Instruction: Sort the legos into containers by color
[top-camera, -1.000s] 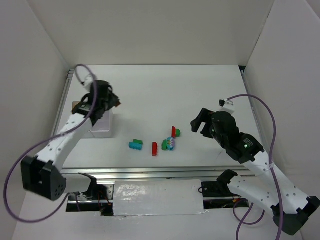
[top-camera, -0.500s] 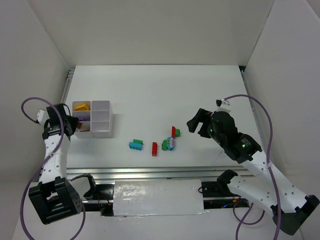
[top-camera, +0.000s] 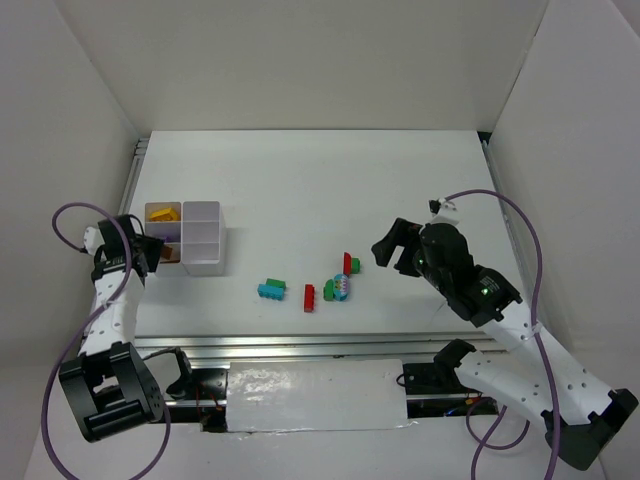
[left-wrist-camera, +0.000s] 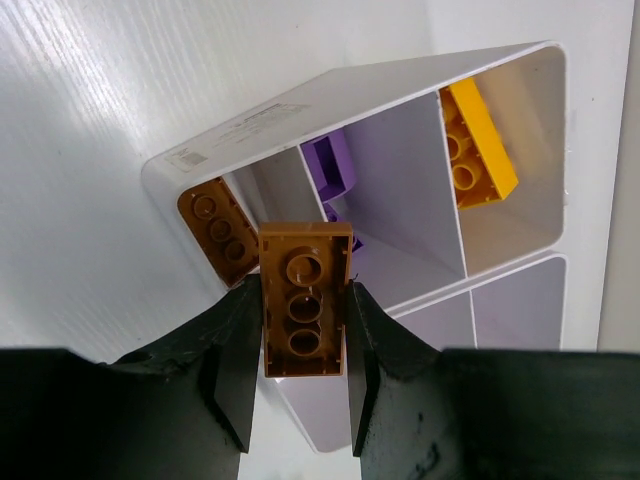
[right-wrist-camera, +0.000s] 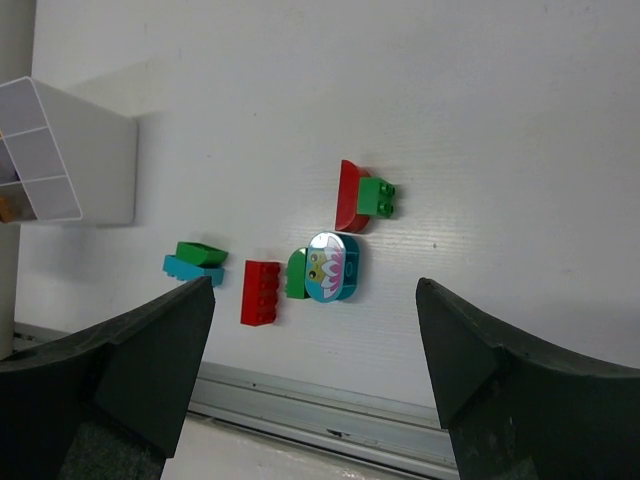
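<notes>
My left gripper (top-camera: 143, 251) is shut on an orange studded brick (left-wrist-camera: 305, 300), over the white tray's near-left compartment. In the left wrist view the tray's (left-wrist-camera: 300, 105) compartments hold another orange brick (left-wrist-camera: 219, 229), a purple piece (left-wrist-camera: 335, 165) and a yellow brick (left-wrist-camera: 477, 140). My right gripper (top-camera: 388, 245) is open and empty, to the right of the loose legos. These are a teal brick with a green piece on it (right-wrist-camera: 195, 262), a red brick (right-wrist-camera: 261, 292), a green piece (right-wrist-camera: 297, 273) against a teal oval (right-wrist-camera: 333, 266), and a red curved piece (right-wrist-camera: 350, 195) with a green brick (right-wrist-camera: 376, 196).
White walls enclose the table on the left, back and right. A metal rail (top-camera: 300, 345) runs along the near edge. The tray also shows at the left edge of the right wrist view (right-wrist-camera: 95, 170). The loose legos lie mid-table, right of the tray.
My left arm has swung from over the tray down to its near-left compartment, then held nearly still. My right gripper has drifted slightly left. The loose legos have not moved.
</notes>
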